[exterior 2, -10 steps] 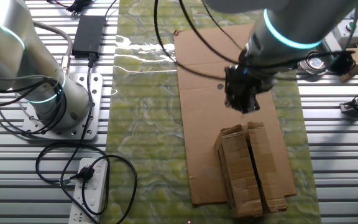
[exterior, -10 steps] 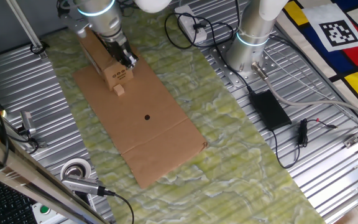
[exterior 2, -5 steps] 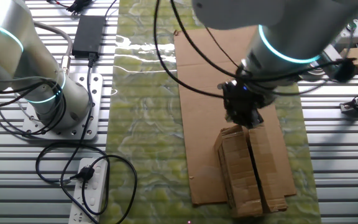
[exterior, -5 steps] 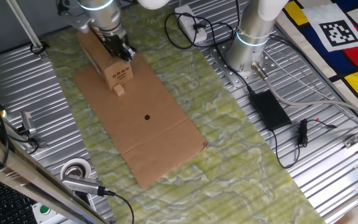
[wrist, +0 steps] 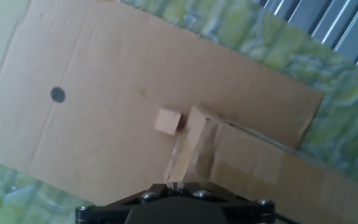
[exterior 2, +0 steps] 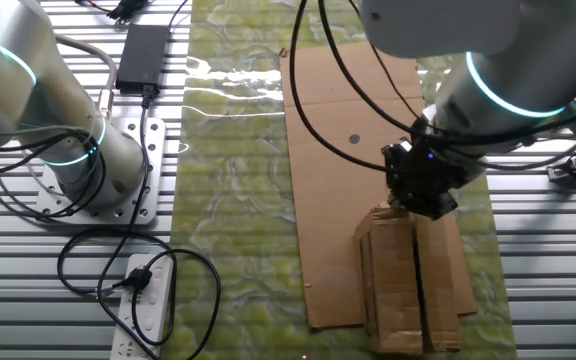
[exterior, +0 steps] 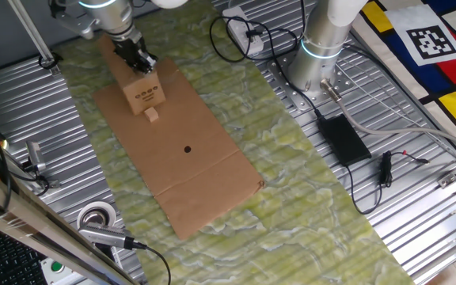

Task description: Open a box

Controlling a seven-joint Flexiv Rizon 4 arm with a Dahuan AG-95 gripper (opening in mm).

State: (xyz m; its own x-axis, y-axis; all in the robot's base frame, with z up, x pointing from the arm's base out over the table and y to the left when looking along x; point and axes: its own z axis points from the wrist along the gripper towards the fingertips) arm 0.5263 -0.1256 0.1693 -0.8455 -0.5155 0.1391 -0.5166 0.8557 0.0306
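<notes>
The box [exterior: 144, 94] is a small brown carton with dark marks on its front, standing on the large flat cardboard sheet [exterior: 188, 174]. In the other fixed view the box [exterior 2: 408, 275] shows its top flaps with a dark seam between them. My gripper [exterior: 140, 62] is at the box's top front edge, also in the other fixed view [exterior 2: 411, 203]. In the hand view the gripper [wrist: 176, 184] has its fingers pressed together, their tips at the top edge of the box [wrist: 241, 165]. A tiny cardboard block [wrist: 168, 121] lies beside the box.
The sheet [exterior 2: 338, 170] has a black dot [exterior 2: 354, 140] and lies on a green mat. A second arm's base [exterior: 319, 55] stands at the back right, with a power adapter [exterior: 343, 138] and cables nearby. A tape roll [exterior: 97, 215] lies at the front left.
My gripper has moved from beside the box to its top edge. The box has shifted and turned a little on the sheet, its seam now straighter in the other fixed view.
</notes>
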